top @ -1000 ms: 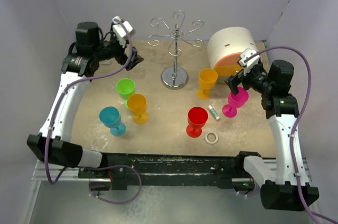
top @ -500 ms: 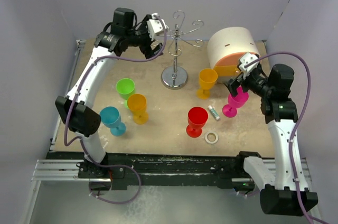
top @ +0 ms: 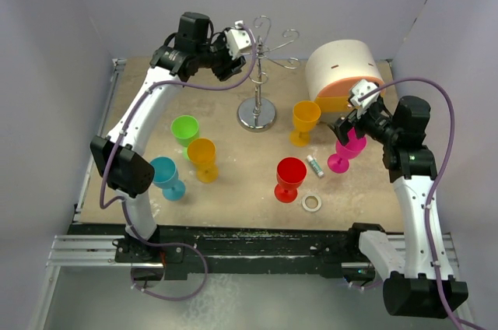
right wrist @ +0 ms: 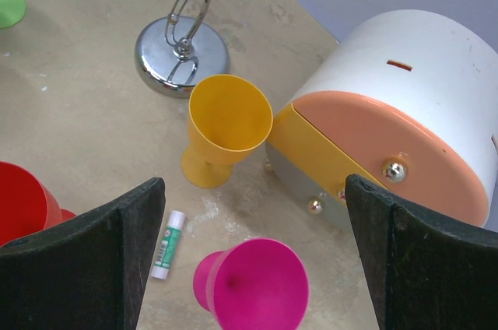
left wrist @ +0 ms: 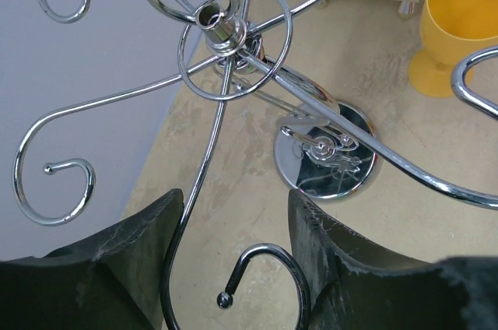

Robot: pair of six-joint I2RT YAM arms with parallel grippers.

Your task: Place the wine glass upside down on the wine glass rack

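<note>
The wine glass rack (top: 257, 116) is a chrome wire stand at the back centre; its hub (left wrist: 222, 30) and mirror base show in the left wrist view. My left gripper (top: 237, 64) is up at the rack's top. Its jaws (left wrist: 237, 205) are narrowed round one curled arm, and are still closing. Several plastic wine glasses stand upright on the table. The pink one (top: 346, 147) sits right under my right gripper (top: 348, 129), which is open (right wrist: 255, 190) with the pink bowl (right wrist: 253, 283) below and between its fingers, untouched.
A yellow-orange glass (top: 305, 120) stands between the rack and the white-and-orange drawer box (top: 342, 73). Red (top: 290, 177), orange (top: 202, 157), green (top: 184, 129) and blue (top: 163, 174) glasses stand nearer. A glue stick (top: 314, 165) and a tape ring (top: 311, 203) lie by the red glass.
My left arm swung from the far left to the rack's top and its jaws narrowed round a curled arm. The right gripper stayed open over the pink glass.
</note>
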